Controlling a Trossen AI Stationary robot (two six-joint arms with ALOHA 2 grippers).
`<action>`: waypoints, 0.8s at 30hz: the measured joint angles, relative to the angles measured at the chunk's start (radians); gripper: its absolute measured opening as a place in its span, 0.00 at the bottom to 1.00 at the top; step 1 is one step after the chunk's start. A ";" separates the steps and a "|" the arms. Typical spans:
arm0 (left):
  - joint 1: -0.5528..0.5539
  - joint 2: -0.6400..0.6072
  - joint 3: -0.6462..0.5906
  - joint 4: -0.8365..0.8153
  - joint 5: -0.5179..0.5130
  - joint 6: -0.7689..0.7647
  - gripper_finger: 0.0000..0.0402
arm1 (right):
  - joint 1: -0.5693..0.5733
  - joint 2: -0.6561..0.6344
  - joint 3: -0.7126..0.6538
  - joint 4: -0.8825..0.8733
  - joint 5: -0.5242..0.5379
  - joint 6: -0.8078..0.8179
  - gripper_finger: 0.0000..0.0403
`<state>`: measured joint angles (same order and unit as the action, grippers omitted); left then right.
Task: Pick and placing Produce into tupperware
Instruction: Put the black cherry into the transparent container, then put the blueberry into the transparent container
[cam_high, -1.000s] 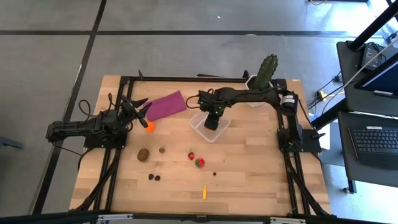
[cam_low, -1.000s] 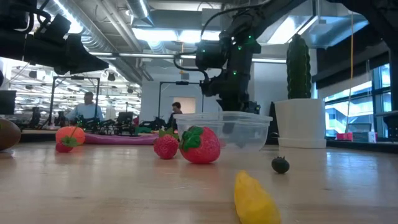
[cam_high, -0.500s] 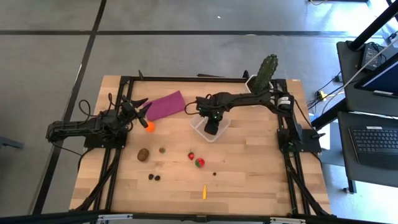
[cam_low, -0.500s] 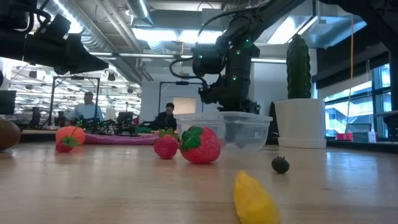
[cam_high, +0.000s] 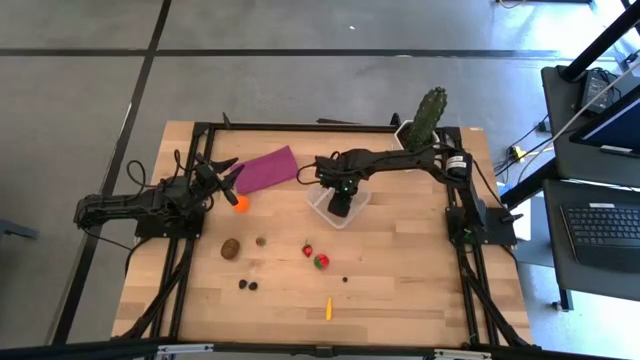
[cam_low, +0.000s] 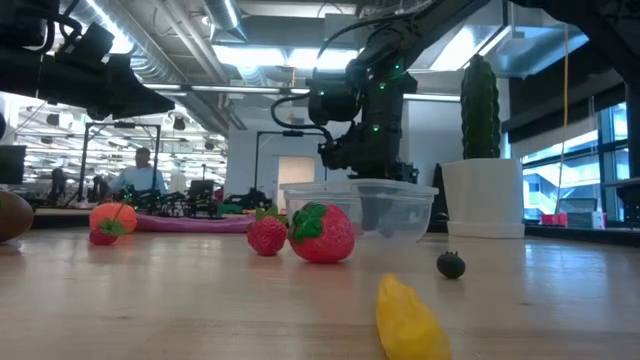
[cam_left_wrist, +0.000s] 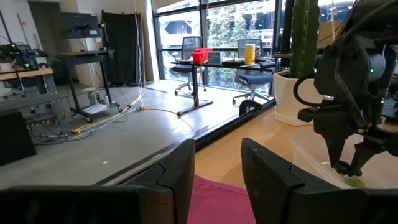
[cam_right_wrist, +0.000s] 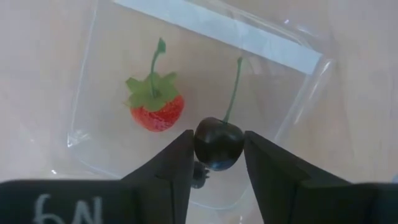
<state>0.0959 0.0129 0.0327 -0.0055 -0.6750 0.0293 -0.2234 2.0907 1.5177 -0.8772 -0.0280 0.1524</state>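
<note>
The clear tupperware (cam_high: 318, 197) stands mid-table and holds a red strawberry (cam_right_wrist: 155, 109). My right gripper (cam_high: 341, 205) points down into it and is shut on a dark cherry (cam_right_wrist: 218, 144) with a green stem. My left gripper (cam_high: 228, 172) is open and empty at the left, by the orange ball (cam_high: 241, 203). On the table lie a brown kiwi (cam_high: 230, 248), a small greenish piece (cam_high: 261, 240), two strawberries (cam_high: 308, 250) (cam_high: 321, 261), dark berries (cam_high: 247, 285) (cam_high: 345, 279) and a yellow piece (cam_high: 328, 308). My right gripper pinches the cherry's round body (cam_right_wrist: 205, 146) between its two fingers, which come from above and point down. The stem (cam_right_wrist: 233, 93) sticks out sideways, free of the fingers. The cherry is over the tupperware's floor, beside the strawberry; whether it touches the floor I cannot tell.
A flat purple cloth (cam_high: 268, 168) lies at the far left, next to my left gripper. A green cactus (cam_high: 428, 115) in a white pot stands at the far right, behind the tupperware. Bare wood lies to the right of the loose produce.
My right gripper has shifted a little toward the table's near edge over the tupperware, still shut on the cherry.
</note>
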 joint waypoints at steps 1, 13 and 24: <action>0.000 0.000 0.000 0.000 0.000 0.000 0.31 | 0.000 0.000 0.000 0.001 0.000 0.002 0.36; 0.000 0.000 0.000 0.000 0.000 0.000 0.31 | 0.000 0.000 0.000 0.003 0.000 0.004 0.54; 0.000 0.000 0.000 0.000 0.000 0.000 0.31 | 0.010 -0.081 0.235 -0.096 0.000 -0.046 0.61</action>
<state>0.0957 0.0128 0.0327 -0.0054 -0.6750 0.0296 -0.2137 2.0094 1.7526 -0.9734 -0.0277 0.1067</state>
